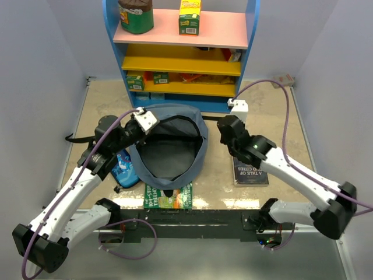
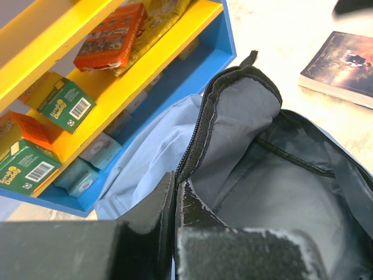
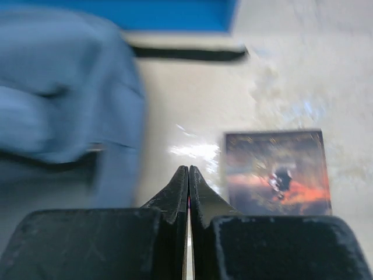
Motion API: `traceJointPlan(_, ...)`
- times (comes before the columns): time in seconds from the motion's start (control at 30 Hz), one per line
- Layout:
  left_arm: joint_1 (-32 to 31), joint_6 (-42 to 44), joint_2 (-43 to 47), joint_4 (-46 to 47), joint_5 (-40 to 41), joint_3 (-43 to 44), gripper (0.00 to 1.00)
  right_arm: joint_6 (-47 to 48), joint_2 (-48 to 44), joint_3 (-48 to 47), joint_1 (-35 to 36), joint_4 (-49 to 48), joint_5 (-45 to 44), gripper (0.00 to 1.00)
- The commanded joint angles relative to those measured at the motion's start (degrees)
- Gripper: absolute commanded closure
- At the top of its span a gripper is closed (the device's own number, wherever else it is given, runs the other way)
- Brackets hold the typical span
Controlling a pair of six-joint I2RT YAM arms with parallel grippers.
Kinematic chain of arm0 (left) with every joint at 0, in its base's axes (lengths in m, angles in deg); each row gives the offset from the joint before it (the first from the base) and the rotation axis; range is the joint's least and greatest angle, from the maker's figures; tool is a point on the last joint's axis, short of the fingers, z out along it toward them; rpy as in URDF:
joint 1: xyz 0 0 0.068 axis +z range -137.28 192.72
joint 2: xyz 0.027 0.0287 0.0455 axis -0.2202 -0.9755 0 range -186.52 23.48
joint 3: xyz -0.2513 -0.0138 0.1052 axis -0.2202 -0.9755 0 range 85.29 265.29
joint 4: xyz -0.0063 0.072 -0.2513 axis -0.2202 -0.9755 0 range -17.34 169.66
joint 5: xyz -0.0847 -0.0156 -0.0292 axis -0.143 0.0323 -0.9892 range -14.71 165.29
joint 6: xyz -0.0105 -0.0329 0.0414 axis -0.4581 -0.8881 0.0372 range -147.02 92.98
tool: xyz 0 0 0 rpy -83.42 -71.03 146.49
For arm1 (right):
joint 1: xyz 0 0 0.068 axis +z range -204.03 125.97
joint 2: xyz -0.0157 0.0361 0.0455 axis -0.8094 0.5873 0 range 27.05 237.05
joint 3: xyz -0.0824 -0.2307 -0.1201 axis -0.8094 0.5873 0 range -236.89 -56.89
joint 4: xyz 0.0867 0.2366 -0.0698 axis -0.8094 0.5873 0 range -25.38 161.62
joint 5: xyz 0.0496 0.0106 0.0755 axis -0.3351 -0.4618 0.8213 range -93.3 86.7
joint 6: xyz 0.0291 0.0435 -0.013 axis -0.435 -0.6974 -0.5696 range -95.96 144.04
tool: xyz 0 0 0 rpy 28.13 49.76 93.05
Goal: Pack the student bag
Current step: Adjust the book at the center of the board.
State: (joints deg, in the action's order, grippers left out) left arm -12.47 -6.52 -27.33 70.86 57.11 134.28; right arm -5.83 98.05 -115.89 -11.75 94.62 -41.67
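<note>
— Left gripper?

— Pinched shut on the zipper rim of the student bag, at its far left corner, propping the mouth open. Dark lining on show inside; nothing visible in there.

— And the bag's whereabouts?

— Middle of the table, just in front of the blue-and-yellow shelf unit. Near edge touching, perhaps overlapping, a green paperback. Bright-blue pencil case just beside it, under the left arm.

— Right gripper?

— Closed completely, tips pressed together, gripping nothing. Hovering over bare table between the bag's right flank and the "A Tale of Two Cities" paperback (flat, cover up, apart from the bag).

— Judging from that, packing barely begun?

— Seems so: both books and the case all outside.

— Likely trouble?

— First, going for that flat book with shut jaws. No way under the cover without parting them first, so only a shove across the table, possibly toward the right edge.
Second, soft fabric held by one thin pinch. Easy to lose with a sideways tug, then a collapsed mouth and a book landing on top instead of inside.
Third, hauling the rim too high or too far: dragging the whole bag off the green paperback or into the shelf unit.

— Anything else worth watching?

— Crossing arms over the opening. Not much room there, so some risk of knocking the left wrist and shaking the rim loose.
</note>
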Motion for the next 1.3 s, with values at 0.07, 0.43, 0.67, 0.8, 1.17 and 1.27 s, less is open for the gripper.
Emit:
traceJointPlan(0.07, -0.1, -1.4, 1.3, 5.9, -2.5, -0.5, 1.0, -2.7, -8.3, -8.6, 16.6, 9.3, -16.1, 1.0)
traceJointPlan(0.43, -0.1, -1.9, 2.5, 5.2, -2.7, -0.3, 1.0, -14.6, 8.5, -5.9, 5.3, 22.8, -8.3, 0.44)
traceJointPlan(0.67, -0.1, -1.6, 2.7, 4.8, -3.0, 0.0, 1.0, -12.1, 11.9, -1.5, 1.0, 19.8, 3.7, 0.37)
traceJointPlan(0.8, -0.1, -1.6, 3.2, 5.0, -3.1, -0.5, 1.0, -10.7, 15.0, 0.1, 1.1, 19.4, 6.9, 0.47)
traceJointPlan(1.17, -0.1, -1.4, 3.3, 5.6, -3.6, -1.4, 1.0, -11.3, 23.2, -0.1, 1.1, 22.4, 1.9, 0.5)
traceJointPlan(1.27, -0.1, -1.3, 3.4, 5.3, -3.4, -1.4, 1.0, -12.1, 24.6, -1.0, 1.1, 23.7, -0.3, 0.51)
